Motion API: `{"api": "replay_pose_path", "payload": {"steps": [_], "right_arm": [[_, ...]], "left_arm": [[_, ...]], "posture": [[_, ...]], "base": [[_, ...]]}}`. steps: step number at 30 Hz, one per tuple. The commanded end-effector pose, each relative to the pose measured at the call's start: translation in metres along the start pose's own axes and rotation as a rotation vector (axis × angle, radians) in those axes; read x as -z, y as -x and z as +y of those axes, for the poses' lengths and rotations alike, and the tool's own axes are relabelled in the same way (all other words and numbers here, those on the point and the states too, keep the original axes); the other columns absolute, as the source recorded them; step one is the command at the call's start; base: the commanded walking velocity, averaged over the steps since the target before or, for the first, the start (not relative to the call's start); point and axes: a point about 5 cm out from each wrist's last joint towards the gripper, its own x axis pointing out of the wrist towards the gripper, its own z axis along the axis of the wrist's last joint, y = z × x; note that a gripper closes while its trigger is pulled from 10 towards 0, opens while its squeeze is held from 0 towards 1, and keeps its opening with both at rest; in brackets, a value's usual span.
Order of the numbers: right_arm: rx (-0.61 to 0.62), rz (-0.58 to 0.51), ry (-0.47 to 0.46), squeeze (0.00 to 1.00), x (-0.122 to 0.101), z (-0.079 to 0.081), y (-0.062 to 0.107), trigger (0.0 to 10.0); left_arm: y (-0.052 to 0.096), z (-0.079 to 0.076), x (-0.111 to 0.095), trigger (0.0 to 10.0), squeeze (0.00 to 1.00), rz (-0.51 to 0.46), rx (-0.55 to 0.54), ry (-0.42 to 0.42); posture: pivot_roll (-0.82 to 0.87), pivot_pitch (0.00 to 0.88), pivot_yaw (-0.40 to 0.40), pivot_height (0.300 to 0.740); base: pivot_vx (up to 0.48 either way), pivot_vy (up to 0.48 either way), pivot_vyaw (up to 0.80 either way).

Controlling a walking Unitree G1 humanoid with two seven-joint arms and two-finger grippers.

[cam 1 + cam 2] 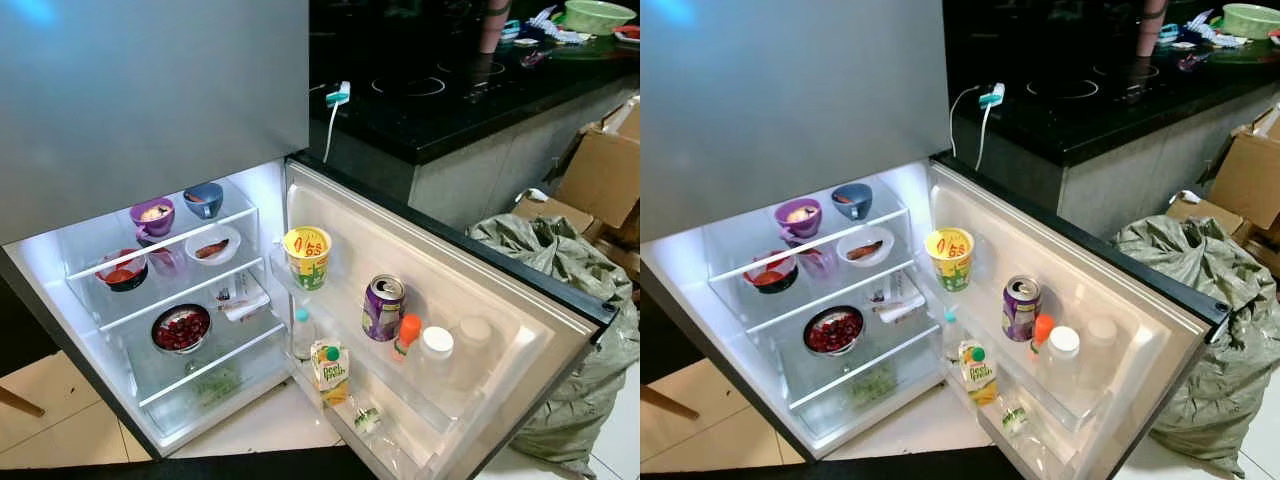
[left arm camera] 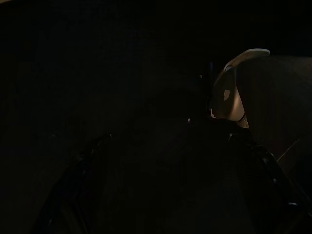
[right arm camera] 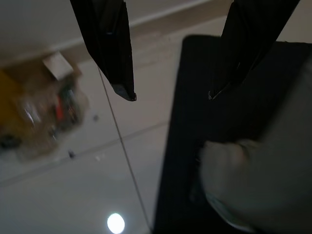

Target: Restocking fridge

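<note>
**Fridge open, grippers moving**

From the head cameras I see the fridge (image 1: 150, 110) with its lower door (image 1: 470, 290) swung wide toward my right. On the door shelf a purple can (image 1: 384, 308) and a yellow paper cup (image 1: 307, 257) stand upright, long axes vertical; a juice carton (image 1: 330, 372) stands below them. Glass shelves carry a purple bowl (image 1: 152, 216), a blue bowl (image 1: 204, 199) and a steel bowl of red fruit (image 1: 181, 329).

Left wrist view is nearly black; I cannot tell the left gripper's state.

Right wrist view: the right gripper (image 3: 170, 95) hangs over pale floor tiles, its matte black fingers (image 3: 114, 58) spread apart, holding nothing.
</note>
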Motion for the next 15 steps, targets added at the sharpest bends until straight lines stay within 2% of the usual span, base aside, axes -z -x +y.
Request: {"api": "replay_pose_path", "payload": {"steps": [1,9,15], "right_arm": [[0.015,0.025,-0.018,0.00,0.0054,-0.0008,0.0003,10.0],[0.035,0.045,-0.025,0.00,0.0077,-0.0024,0.0006,10.0],[0.059,0.085,0.005,0.00,0.0107,-0.0055,0.0011,10.0]], "left_arm": [[0.0003,-0.0069,0.0087,10.0,0.00,0.035,0.038,-0.002],[0.0000,-0.0088,0.0088,10.0,0.00,0.039,0.052,-0.009],[0.0002,-0.0061,0.0095,10.0,0.00,0.045,0.024,0.010]], "posture": [[-0.04,0.000,0.005,0.740],[-0.04,0.000,0.004,0.740],[-0.04,0.000,0.004,0.740]], "base": [[0.000,0.000,0.00],[0.000,-0.472,0.00],[0.000,0.000,0.00]]}}
